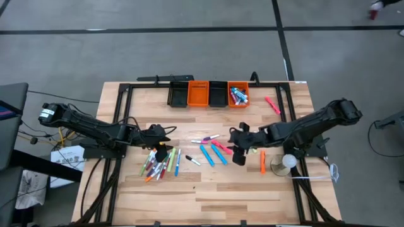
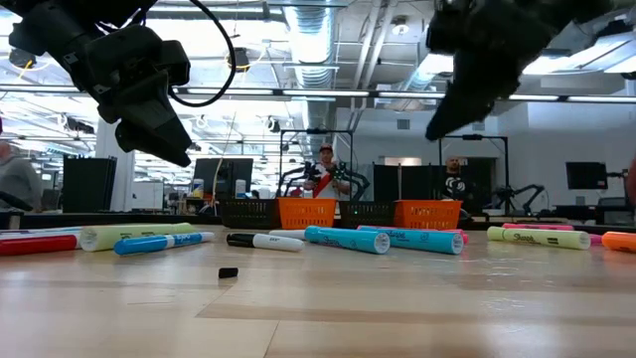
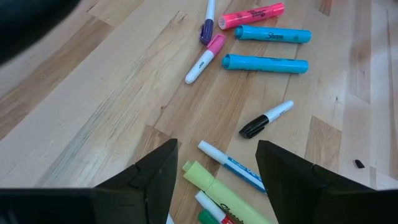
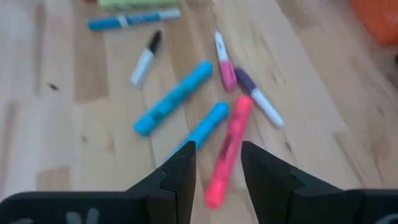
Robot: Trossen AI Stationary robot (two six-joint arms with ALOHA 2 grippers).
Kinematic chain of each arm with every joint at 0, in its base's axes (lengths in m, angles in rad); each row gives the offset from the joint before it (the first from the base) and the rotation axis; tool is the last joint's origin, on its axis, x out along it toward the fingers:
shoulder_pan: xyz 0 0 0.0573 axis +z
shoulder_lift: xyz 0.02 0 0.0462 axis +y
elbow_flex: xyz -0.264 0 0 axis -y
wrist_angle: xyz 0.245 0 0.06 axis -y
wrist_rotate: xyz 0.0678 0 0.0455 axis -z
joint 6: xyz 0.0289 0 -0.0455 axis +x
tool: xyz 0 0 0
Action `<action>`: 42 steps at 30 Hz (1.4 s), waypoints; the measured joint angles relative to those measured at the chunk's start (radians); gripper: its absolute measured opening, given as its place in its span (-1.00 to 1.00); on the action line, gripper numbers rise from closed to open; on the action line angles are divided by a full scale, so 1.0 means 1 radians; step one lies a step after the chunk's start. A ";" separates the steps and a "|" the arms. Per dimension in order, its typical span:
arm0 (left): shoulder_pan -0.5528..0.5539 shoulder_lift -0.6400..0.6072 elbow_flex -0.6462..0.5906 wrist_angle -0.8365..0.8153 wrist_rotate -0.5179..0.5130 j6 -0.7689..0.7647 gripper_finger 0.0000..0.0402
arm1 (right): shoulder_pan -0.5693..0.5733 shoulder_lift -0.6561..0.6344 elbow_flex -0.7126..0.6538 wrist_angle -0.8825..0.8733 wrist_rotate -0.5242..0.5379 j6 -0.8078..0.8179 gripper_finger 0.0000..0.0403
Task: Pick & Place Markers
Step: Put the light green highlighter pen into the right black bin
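Loose markers lie flat on the wooden table. One mixed-colour heap (image 1: 161,165) sits left of centre. A second group of blue and pink markers (image 1: 213,151) lies at the centre. My left gripper (image 1: 164,151) is open above the heap; a yellow-green highlighter (image 3: 208,183) and a white-and-blue marker (image 3: 233,165) show between its fingers. My right gripper (image 1: 237,152) is only partly open above the central group, with a pink highlighter (image 4: 227,149) showing in the gap between its fingers. The low view shows both grippers, left (image 2: 179,149) and right (image 2: 442,124), raised clear of the table.
A row of black and orange bins (image 1: 208,94) stands at the far edge; the rightmost orange bin (image 1: 238,96) has markers in it. A pink marker (image 1: 272,104), an orange marker (image 1: 262,161) and a white round object (image 1: 287,162) lie to the right. A small black cap (image 2: 229,271) lies nearer.
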State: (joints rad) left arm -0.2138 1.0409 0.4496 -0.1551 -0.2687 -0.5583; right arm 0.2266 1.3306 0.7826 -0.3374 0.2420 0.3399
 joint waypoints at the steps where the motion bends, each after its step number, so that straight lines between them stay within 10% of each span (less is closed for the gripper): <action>1: 0.000 0.000 0.000 0.000 0.000 0.000 0.06 | 0.000 0.014 0.000 -0.009 0.002 -0.001 -0.41; 42: 0.000 0.000 0.000 0.017 0.000 0.002 0.06 | -0.207 0.051 0.000 -0.514 0.135 0.395 -0.41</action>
State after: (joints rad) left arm -0.2140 1.0409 0.4492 -0.1384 -0.2684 -0.5568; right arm 0.0193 1.3811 0.7822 -0.8516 0.3767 0.7353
